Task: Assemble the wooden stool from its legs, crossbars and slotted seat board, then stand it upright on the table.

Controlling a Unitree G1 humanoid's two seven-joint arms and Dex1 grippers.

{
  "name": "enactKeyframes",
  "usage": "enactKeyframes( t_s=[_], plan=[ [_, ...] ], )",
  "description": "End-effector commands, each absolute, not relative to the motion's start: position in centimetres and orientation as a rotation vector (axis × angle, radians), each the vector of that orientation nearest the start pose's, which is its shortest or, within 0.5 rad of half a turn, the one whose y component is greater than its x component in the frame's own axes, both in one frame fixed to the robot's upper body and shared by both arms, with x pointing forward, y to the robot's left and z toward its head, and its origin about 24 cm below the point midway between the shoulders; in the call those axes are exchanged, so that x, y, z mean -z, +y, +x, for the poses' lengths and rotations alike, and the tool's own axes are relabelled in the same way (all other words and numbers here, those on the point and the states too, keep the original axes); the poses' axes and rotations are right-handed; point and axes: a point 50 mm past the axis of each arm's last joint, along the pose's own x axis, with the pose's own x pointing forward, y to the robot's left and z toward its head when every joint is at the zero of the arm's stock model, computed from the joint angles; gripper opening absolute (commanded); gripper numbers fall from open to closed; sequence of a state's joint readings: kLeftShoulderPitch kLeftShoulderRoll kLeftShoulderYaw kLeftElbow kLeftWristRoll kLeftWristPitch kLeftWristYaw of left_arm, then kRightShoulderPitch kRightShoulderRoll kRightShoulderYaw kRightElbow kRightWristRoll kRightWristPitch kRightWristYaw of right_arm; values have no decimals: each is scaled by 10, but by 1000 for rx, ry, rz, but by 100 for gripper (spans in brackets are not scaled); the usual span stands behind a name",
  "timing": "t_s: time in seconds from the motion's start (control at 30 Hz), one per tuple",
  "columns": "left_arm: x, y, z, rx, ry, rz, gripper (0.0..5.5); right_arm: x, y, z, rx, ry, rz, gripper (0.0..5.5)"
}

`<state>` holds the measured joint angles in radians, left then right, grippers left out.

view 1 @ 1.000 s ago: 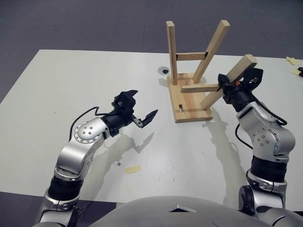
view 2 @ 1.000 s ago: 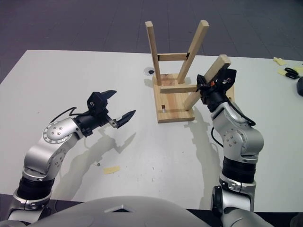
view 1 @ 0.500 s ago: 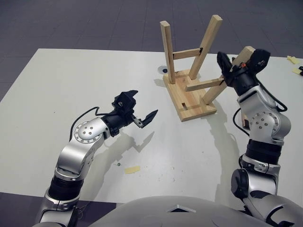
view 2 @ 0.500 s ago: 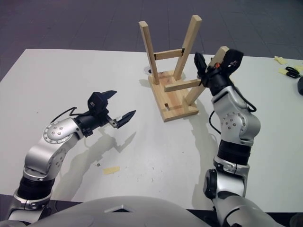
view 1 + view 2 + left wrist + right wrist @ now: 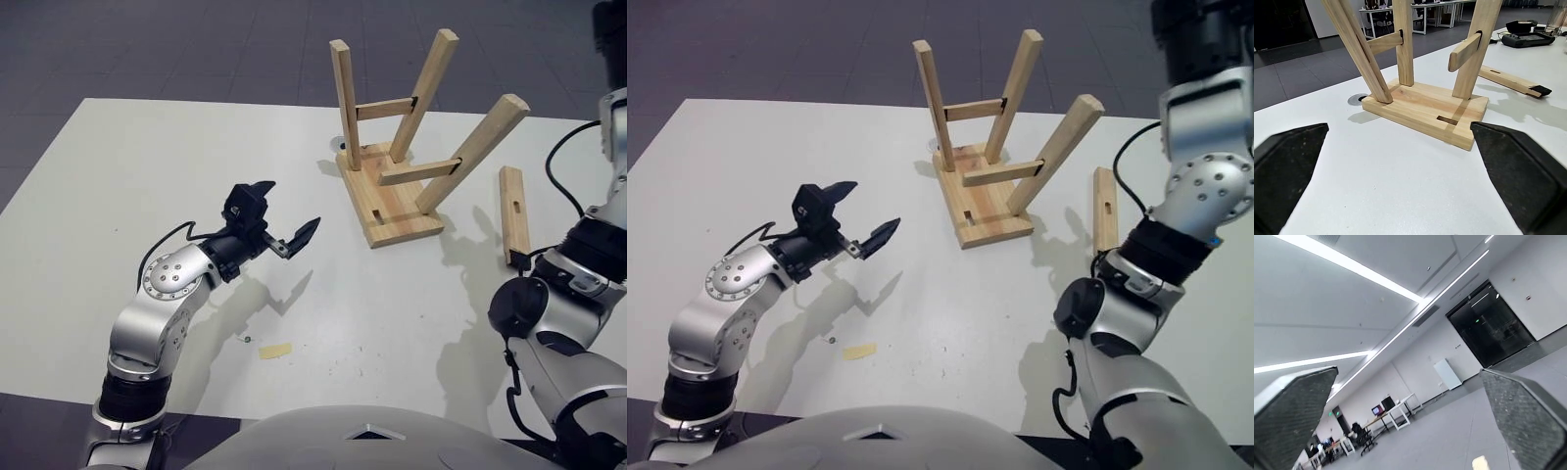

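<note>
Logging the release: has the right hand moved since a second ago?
Yes. The right hand lifted up off the upturned wooden stool's leg, high above the white table.

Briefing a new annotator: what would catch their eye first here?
The half-built stool stands upside down at the far middle of the table, with its seat board flat, three legs sticking up and two crossbars slotted in. A fourth leg lies loose on the table to its right. The left end effector hovers open above the table, left of the stool, pointing toward it.
</note>
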<state>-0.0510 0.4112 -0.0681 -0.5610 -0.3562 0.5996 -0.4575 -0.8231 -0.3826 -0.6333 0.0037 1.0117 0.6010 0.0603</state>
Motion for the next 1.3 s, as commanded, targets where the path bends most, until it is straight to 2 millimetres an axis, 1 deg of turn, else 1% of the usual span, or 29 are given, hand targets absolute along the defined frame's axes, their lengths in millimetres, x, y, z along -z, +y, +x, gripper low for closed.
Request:
enactKeyframes(
  t_s=[0.03, 0.2, 0.3, 0.33, 0.43, 0.5, 0.57, 0.63, 0.77, 0.83, 0.87, 0.97, 1.13, 1.23, 1.3],
  plan=[
    [-124, 141, 232, 703, 86, 103, 540, -291, -271, 311, -231, -540, 745, 539],
    [-125, 141, 232, 697, 81, 101, 540, -281, -293, 309, -111, -541, 741, 539],
    [-125, 142, 233, 685, 78, 100, 540, -275, -313, 305, 1, -564, 727, 539],
    [-125, 143, 233, 682, 77, 98, 540, -271, -320, 304, 41, -559, 695, 539],
    [-125, 142, 236, 676, 73, 98, 540, -246, -339, 303, 179, -494, 604, 539],
    [-126, 142, 238, 673, 69, 104, 540, -226, -344, 300, 233, -415, 538, 539],
    [-127, 142, 237, 671, 68, 102, 540, -205, -344, 294, 245, -327, 469, 539],
    [-125, 144, 235, 665, 75, 104, 540, -182, -342, 289, 221, -223, 355, 539],
    [-122, 144, 233, 651, 87, 108, 540, -132, -344, 277, 218, 35, 272, 539],
    [-121, 143, 232, 649, 87, 106, 540, -110, -343, 271, 221, 169, 212, 539],
    [-121, 143, 233, 647, 88, 107, 540, -102, -342, 268, 229, 223, 201, 539],
    [-121, 143, 233, 641, 89, 111, 540, -87, -330, 266, 168, 358, 167, 539],
    [-121, 142, 233, 641, 86, 117, 540, -70, -326, 261, 152, 522, 128, 539],
    [-120, 142, 232, 637, 90, 121, 540, -67, -327, 260, 194, 565, 131, 495],
    [-119, 143, 230, 625, 95, 119, 540, -66, -327, 263, 202, 587, 119, 465]
  ],
)
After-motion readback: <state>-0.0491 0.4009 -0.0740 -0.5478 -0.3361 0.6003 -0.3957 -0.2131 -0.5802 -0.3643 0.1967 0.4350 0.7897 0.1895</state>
